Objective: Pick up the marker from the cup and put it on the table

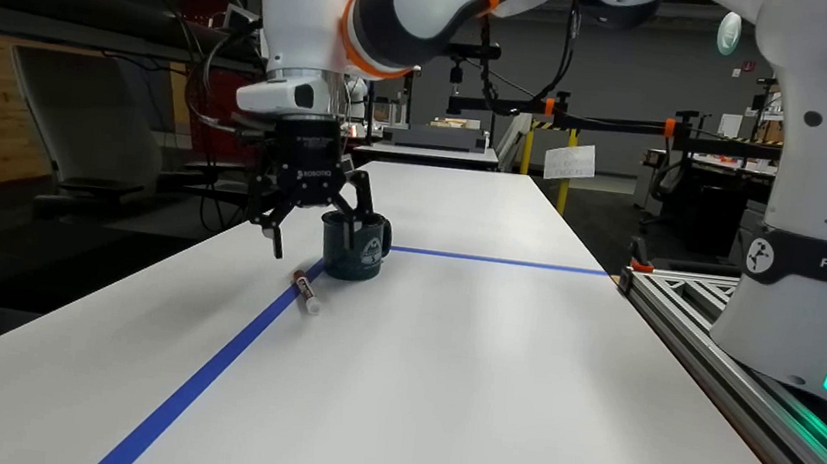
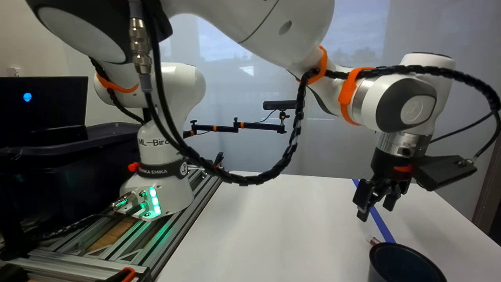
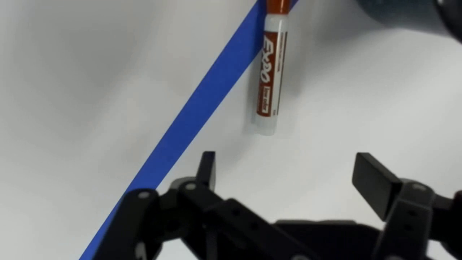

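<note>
The marker (image 1: 306, 292) is white with a brown-red label and one brown-red end. It lies flat on the white table (image 1: 480, 395), outside the cup, with its brown-red end over the blue tape. It shows large in the wrist view (image 3: 272, 68) and partly behind the cup in an exterior view (image 2: 373, 240). The dark teal cup (image 1: 362, 259) stands upright beside it. The cup's side shows at the top right of the wrist view (image 3: 404, 14). My gripper (image 1: 313, 249) is open and empty above the table, its fingers (image 3: 285, 162) apart, short of the marker's pale end.
Blue tape lines (image 1: 211, 368) cross the table. A metal rail (image 1: 736, 409) runs along the edge by the robot's base. A chair (image 1: 87, 125) stands beyond the far edge. A black bin (image 2: 70, 184) stands behind the base.
</note>
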Robot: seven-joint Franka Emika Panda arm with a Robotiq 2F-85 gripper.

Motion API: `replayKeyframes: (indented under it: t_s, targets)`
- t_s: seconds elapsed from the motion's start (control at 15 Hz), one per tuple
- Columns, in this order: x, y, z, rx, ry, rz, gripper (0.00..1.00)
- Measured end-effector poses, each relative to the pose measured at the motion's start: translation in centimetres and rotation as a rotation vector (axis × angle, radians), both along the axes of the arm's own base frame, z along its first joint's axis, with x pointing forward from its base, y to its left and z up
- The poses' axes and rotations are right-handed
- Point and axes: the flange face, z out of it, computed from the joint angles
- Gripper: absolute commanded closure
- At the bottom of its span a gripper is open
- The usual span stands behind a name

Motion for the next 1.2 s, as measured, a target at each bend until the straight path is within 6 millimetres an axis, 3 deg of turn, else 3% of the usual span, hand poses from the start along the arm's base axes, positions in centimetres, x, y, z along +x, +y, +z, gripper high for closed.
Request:
replayKeyframes:
  t_s: [0.2,0.53,1.2]
  targets:
    - [-0.1,0.0,3.0,-0.026,0.016,0.044,0.0]
    - [-0.5,0.8,5.3,-0.096,0.058,0.15,0.0]
    - [-0.5,0.8,5.9,-0.116,0.062,0.174,0.0]
